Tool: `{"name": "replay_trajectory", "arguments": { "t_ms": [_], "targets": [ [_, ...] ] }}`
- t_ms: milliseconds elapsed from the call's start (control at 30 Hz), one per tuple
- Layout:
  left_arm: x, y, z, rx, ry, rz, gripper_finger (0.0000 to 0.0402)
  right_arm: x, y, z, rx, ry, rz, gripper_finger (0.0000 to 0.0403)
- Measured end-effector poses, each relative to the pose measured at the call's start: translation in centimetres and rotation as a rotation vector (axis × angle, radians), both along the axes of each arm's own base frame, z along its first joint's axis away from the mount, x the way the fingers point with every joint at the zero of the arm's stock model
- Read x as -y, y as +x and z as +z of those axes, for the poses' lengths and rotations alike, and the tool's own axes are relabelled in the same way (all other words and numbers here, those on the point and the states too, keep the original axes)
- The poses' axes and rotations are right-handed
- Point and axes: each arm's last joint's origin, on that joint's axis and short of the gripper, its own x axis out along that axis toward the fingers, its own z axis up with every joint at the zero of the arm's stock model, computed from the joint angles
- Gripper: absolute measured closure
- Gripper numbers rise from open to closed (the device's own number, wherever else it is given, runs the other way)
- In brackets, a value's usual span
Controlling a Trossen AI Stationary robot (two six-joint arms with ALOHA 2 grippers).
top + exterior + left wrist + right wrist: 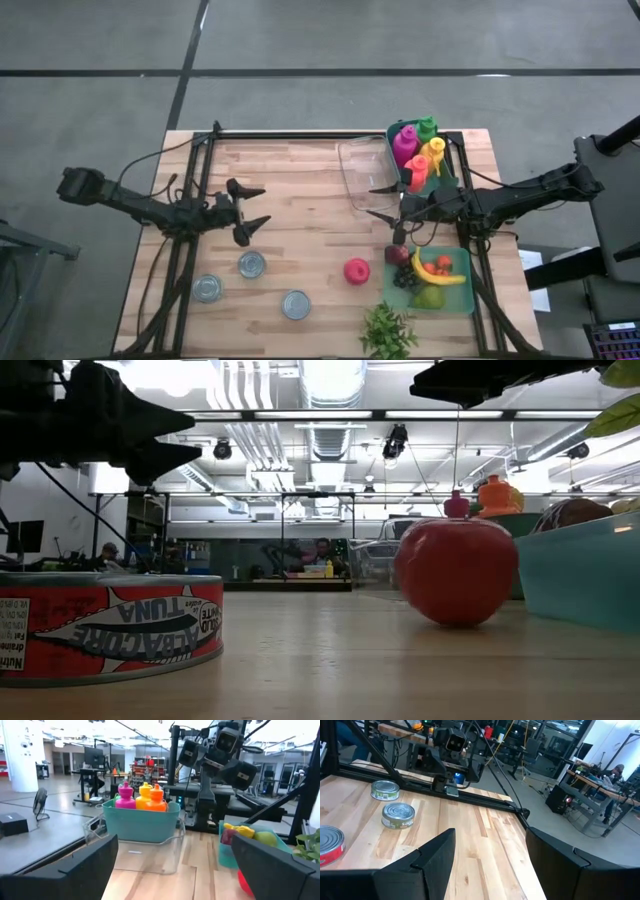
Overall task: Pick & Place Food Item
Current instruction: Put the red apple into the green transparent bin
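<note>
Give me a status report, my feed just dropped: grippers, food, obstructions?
Left gripper open, empty, above bare wood. Right gripper open, empty, beside clear plastic container. Red round tomato-like food item untouched on wooden table. Nothing between them.

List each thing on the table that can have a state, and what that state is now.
left gripper: open, empty, above the table's left half
right gripper: open, empty, beside the clear container
clear container: empty, no lid
three cans: upright, closed, apart
red apple: loose on the table
fruit bin: filled with fruit
bottle bin: bottles upright
</note>
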Motion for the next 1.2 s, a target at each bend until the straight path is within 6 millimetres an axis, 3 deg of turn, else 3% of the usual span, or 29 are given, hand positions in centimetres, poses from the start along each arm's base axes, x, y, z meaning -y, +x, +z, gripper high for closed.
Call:
{"name": "replay_trajectory", "arguments": {
  "t_ms": [567,1000,1067,1200],
  "targets": [
    [0.0,0.0,-0.2,-0.024,0.0,0.003,0.0011,0.0,0.0,0.0,0.001,0.0,-0.001,0.0164],
    [0.0,-0.1,-2.3,-0.233,0.026,0.004,0.0011,0.0,0.0,0.0,0.001,0.0,0.0,0.0164],
    [0.0,0.0,-2.1,-0.185,-0.089,-0.018,0.0011,0.0,0.0,0.0,0.001,0.0,0.0,0.0164],
    [0.0,-0.2,-1.6,-0.161,-0.036,-0.026,0.0011,0.0,0.0,0.0,0.001,0.0,0.0,0.0164]
  ]
}}
